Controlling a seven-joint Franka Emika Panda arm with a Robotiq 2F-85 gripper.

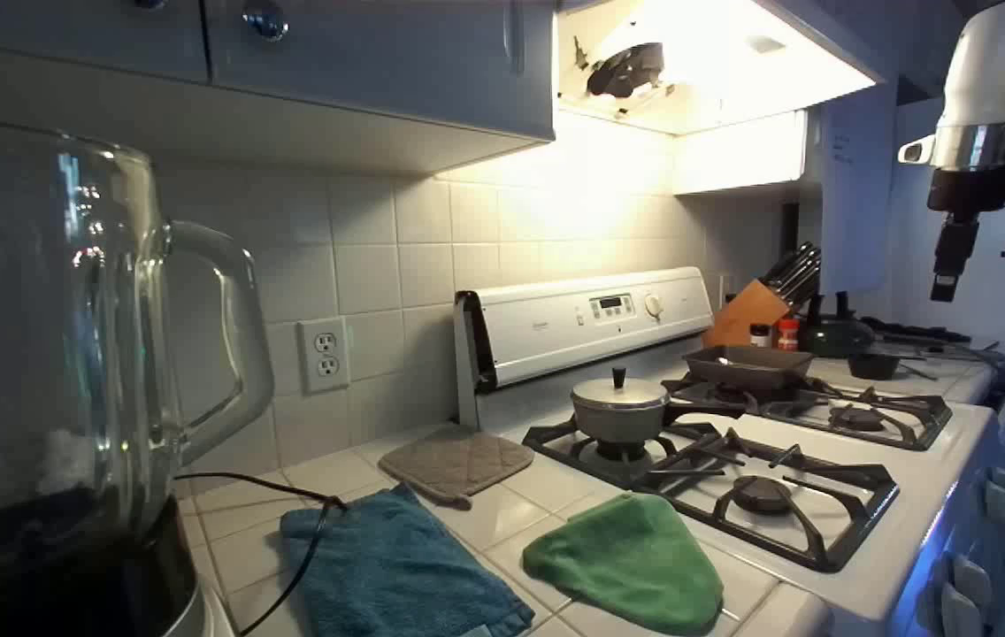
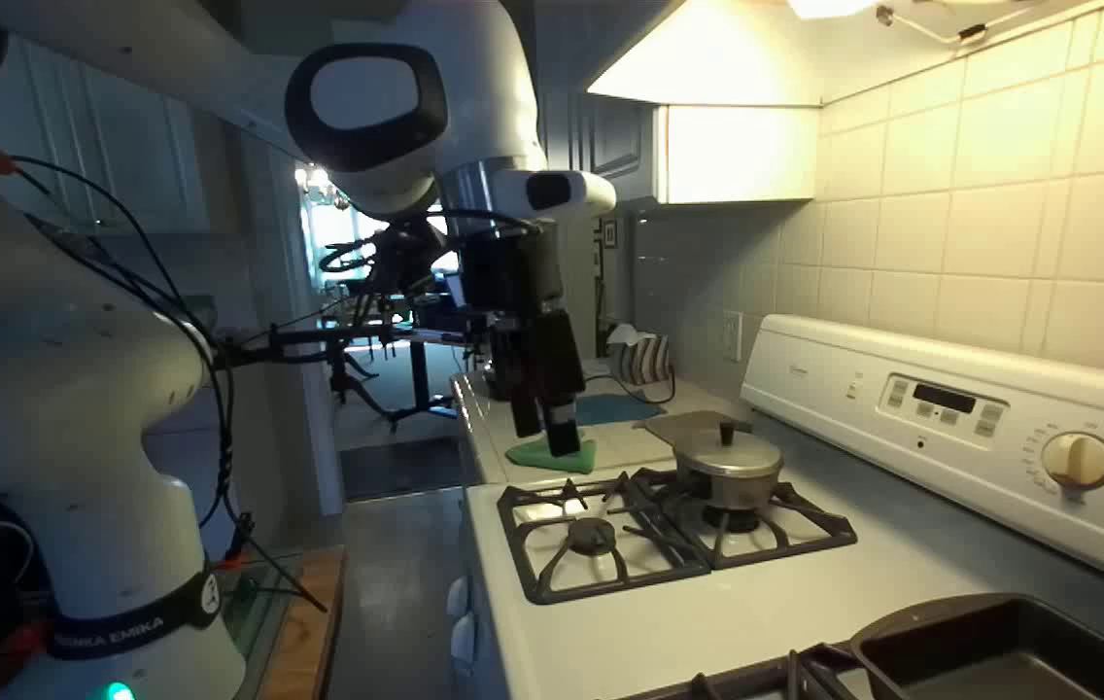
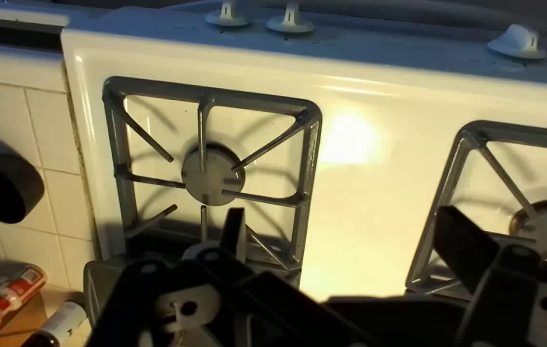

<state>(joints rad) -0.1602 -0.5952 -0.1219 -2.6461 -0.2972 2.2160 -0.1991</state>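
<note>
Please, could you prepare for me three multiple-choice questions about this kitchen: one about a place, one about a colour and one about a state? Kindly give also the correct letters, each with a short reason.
1. Where is the silver pot?
A) on the floor
B) on the stove
C) inside the pan

2. What colour is the towel nearest the glass jug?
A) red
B) yellow
C) blue

3. What is the state of the end effector?
A) open, holding nothing
B) fully shut
C) gripping the silver pot

Right letters:
1 B, as both exterior views show it standing there.
2 C, as its blue fabric shows plainly in an exterior view.
3 A, as its jaws stand apart in the wrist view, with nothing gripped between them.
</note>
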